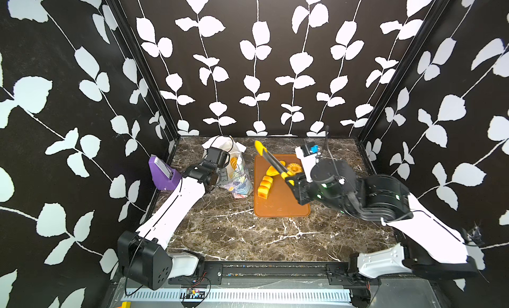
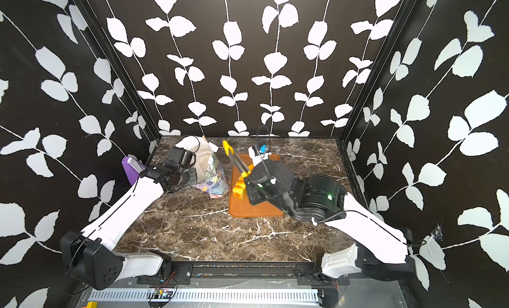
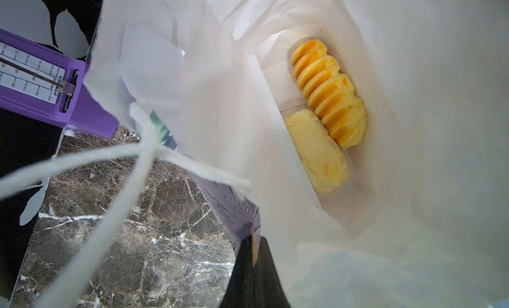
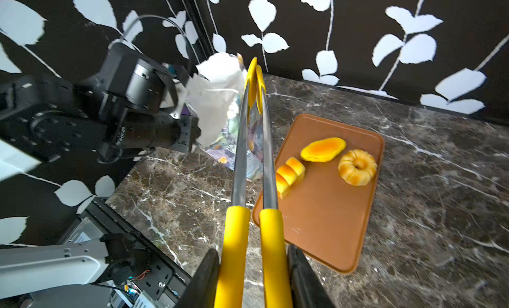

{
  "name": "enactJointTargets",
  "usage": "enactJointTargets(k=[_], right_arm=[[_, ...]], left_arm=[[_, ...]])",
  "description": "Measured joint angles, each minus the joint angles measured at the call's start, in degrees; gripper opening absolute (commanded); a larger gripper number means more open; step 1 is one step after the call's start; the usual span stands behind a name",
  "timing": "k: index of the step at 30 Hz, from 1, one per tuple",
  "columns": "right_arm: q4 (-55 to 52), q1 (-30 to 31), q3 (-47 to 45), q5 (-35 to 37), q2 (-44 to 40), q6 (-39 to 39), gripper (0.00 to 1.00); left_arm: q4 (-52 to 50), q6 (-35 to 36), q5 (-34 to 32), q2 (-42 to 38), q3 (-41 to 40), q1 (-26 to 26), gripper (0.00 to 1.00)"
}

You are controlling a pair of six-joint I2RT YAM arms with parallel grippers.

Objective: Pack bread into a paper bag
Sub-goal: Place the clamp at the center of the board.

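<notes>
The paper bag (image 1: 240, 179) stands at the back left of the marble table, mouth open. My left gripper (image 3: 253, 251) is shut on the bag's rim. Inside lie a ridged loaf (image 3: 330, 97) and a paler loaf (image 3: 316, 152). My right gripper (image 4: 253, 254) is shut on the yellow handles of metal tongs (image 4: 252, 155). Their yellow tips are together with nothing between them, raised beside the bag's mouth. On the orange tray (image 4: 330, 224) rest an oval bun (image 4: 323, 149), a ring-shaped bundt (image 4: 357, 167) and a segmented loaf (image 4: 289, 174).
A purple metronome (image 1: 164, 173) leans at the left wall, just behind my left arm. The bag's white cord handles (image 3: 110, 210) hang loose over the table. Black leaf-patterned walls close in three sides. The right arm reaches over the tray's near right corner.
</notes>
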Motion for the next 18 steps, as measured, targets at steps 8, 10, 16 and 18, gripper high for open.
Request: enactJointTargets(k=[8,10,16,18], right_arm=[[-5.3,-0.4,-13.9,6.7,-7.5,8.1,0.00],[-6.6,-1.4,-17.4,7.9,-8.1,11.2,0.00],[-9.4,-5.0,-27.0,9.7,-7.7,21.0,0.00],[-11.2,-6.4,-29.0,10.6,-7.8,25.1,0.00]], left_arm=[[-0.1,0.0,-0.1,0.4,1.0,0.0,0.00],[-0.2,0.0,-0.1,0.8,1.7,0.0,0.00],[-0.4,0.0,-0.2,1.1,2.6,0.0,0.00],[-0.6,0.0,-0.2,1.1,2.6,0.0,0.00]])
